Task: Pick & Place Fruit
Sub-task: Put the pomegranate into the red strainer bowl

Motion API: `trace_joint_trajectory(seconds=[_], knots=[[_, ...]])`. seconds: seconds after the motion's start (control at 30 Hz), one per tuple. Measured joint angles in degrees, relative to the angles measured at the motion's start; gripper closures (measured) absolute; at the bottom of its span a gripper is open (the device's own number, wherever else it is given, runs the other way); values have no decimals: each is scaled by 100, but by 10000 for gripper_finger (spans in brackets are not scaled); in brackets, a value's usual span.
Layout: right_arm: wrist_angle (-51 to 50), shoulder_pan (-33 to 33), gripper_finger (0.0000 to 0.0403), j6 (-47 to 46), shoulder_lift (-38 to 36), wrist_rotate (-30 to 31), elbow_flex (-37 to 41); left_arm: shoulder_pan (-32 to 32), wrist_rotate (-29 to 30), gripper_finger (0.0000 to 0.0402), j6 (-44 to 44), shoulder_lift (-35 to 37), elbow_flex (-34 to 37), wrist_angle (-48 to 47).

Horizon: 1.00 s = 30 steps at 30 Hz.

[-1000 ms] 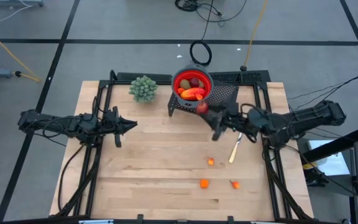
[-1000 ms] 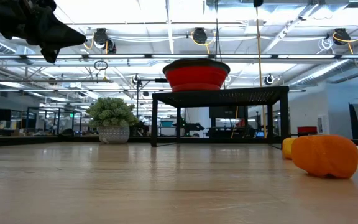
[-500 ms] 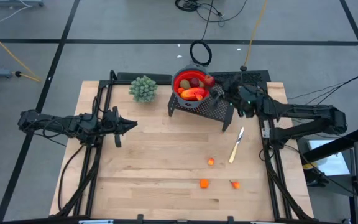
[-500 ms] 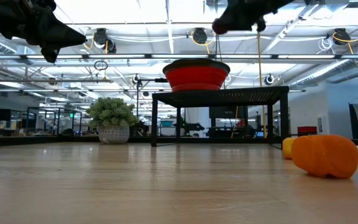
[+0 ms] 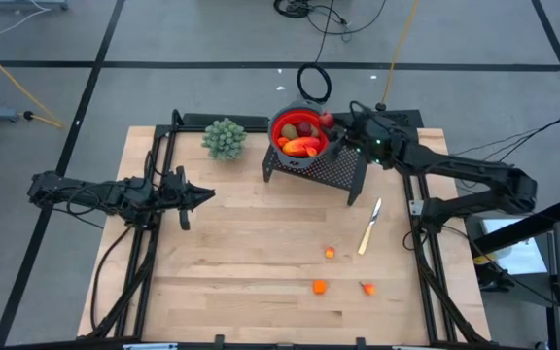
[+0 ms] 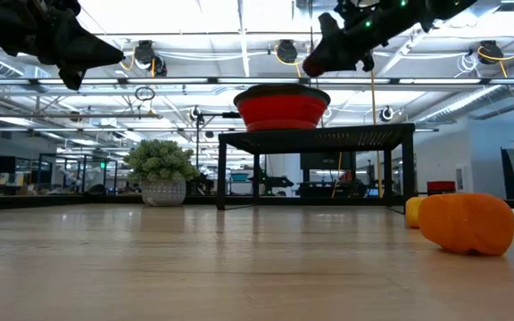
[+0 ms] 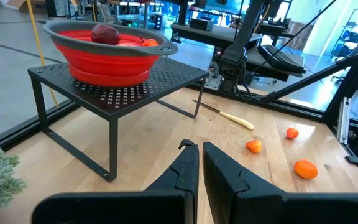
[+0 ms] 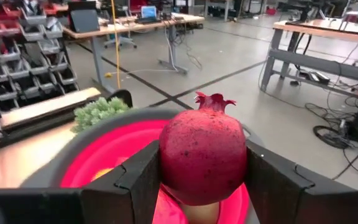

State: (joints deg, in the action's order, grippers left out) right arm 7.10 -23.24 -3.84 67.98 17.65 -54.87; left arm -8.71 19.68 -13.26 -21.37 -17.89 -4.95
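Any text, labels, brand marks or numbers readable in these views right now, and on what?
None can be read.
Red bowl, black mesh stand, pomegranate and knife: no markings show.
Monitors and storage bins in the room behind: anything on them is too small or blurred to read.

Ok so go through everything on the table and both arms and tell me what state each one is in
Right gripper: jaws shut on the pomegranate, above the bowl's rim.
Left gripper: jaws shut, empty, over the table's left side.
Red bowl: on the black rack, holding fruit.
Three orange bits: loose on the table.
Knife: lying flat.
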Motion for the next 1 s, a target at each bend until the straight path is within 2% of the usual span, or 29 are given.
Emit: trace_joint_trajectory(seconds=[0.23, 0.57, 0.7, 0.87, 1.0], knots=[[-72, -125, 206, -98, 307, -444, -2, 0, 3, 380, -2, 0, 0, 2], [-117, -117, 206, -317, 461, -462, -32, 0, 3, 380, -2, 0, -2, 0], [-963, -170, 206, -570, 494, -708, -585, 0, 3, 380, -2, 0, 0, 1], [-2434, -251, 206, -721, 919, -748, -1620, 0, 38, 380, -2, -2, 0, 0], [-3221, -294, 206, -713, 1342, -747, -2305, 0, 42, 380, -7, 0, 0, 0]])
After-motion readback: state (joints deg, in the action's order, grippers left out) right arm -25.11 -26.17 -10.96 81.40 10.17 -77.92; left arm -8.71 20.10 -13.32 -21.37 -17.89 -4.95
